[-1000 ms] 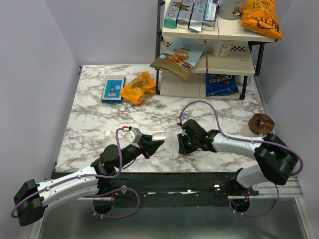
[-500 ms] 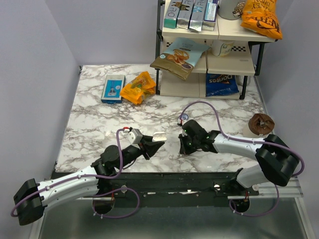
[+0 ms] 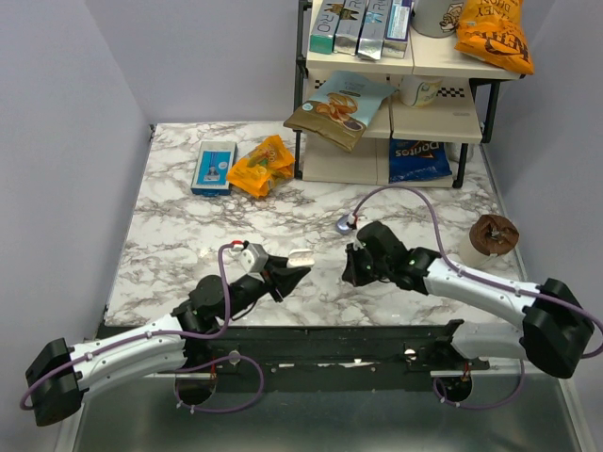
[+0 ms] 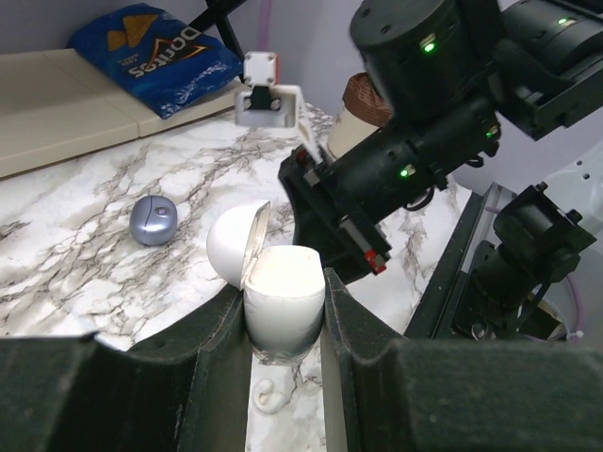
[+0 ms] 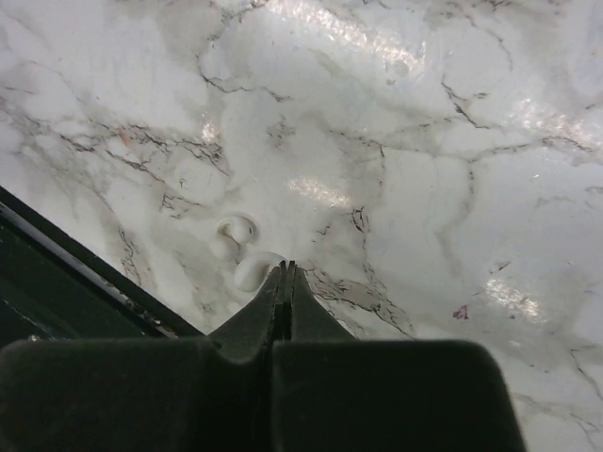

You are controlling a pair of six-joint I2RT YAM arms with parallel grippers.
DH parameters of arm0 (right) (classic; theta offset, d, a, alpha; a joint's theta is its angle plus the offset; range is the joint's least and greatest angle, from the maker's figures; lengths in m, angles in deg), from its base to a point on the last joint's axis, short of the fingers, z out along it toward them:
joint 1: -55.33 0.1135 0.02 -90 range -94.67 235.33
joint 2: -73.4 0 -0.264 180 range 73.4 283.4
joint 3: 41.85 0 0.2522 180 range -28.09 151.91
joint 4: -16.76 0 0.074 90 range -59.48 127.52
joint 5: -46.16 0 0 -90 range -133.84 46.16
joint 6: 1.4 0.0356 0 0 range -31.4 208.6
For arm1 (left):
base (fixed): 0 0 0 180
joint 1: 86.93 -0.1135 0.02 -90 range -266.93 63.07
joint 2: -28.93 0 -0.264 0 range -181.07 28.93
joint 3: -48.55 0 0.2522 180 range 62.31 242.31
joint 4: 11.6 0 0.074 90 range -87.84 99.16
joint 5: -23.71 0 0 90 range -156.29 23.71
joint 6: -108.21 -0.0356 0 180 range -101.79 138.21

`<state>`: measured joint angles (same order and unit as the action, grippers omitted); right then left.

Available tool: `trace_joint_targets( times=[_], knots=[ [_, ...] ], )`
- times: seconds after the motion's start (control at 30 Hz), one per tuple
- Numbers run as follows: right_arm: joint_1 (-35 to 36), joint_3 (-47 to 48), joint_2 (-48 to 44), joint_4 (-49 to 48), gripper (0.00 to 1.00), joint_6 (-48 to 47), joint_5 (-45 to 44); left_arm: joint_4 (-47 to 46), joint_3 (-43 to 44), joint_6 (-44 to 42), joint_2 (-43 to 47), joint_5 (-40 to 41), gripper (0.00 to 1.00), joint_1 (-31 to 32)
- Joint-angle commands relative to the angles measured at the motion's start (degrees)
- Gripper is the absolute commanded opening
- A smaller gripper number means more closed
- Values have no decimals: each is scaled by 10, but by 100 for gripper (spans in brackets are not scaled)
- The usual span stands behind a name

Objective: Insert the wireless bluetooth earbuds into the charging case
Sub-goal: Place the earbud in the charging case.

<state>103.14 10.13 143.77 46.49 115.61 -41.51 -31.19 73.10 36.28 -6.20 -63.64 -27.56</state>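
My left gripper (image 3: 300, 267) is shut on a white charging case (image 4: 283, 287) and holds it upright with its lid (image 4: 231, 247) open, well above the marble; the case also shows in the top view (image 3: 301, 255). A white curled earbud (image 4: 267, 396) lies on the table under the case, between my left fingers. My right gripper (image 5: 285, 269) is shut, its tips raised off the table, at one end of another white curled earbud (image 5: 247, 264). I cannot tell if that end is pinched. In the top view my right gripper (image 3: 351, 274) is just right of the case.
A small round blue-lilac puck (image 3: 344, 224) lies behind my right gripper and shows in the left wrist view (image 4: 154, 220). A snack rack (image 3: 396, 104) stands at the back right, a brown round thing (image 3: 494, 234) at right, a blue box (image 3: 213, 167) and an orange bag (image 3: 261, 165) at back left.
My right arm has swung its elbow out to the right and its gripper has shifted slightly right. My left arm and the case have stayed put.
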Motion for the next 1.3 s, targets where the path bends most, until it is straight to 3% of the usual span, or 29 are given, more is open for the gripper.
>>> trace_joint_targets(
  times=[0.0,0.27,0.43,0.57,0.93,1.27],
  knots=[
    [-2,27,-75,32,1,-11,-64,-27,-13,4,12,31,0,2],
    [0,73,-210,65,1,-94,-135,-66,8,13,-30,29,0,-22],
    [20,82,-275,55,1,-141,-186,-148,18,64,-101,-83,0,-86],
    [55,86,-300,29,1,-192,-230,-196,50,54,-161,-153,0,-114],
    [219,75,-304,-111,1,-307,-379,-355,129,52,-333,-255,0,-124],
    [244,34,-314,-210,1,-356,-424,-400,148,56,-365,-260,0,-124]
  ],
)
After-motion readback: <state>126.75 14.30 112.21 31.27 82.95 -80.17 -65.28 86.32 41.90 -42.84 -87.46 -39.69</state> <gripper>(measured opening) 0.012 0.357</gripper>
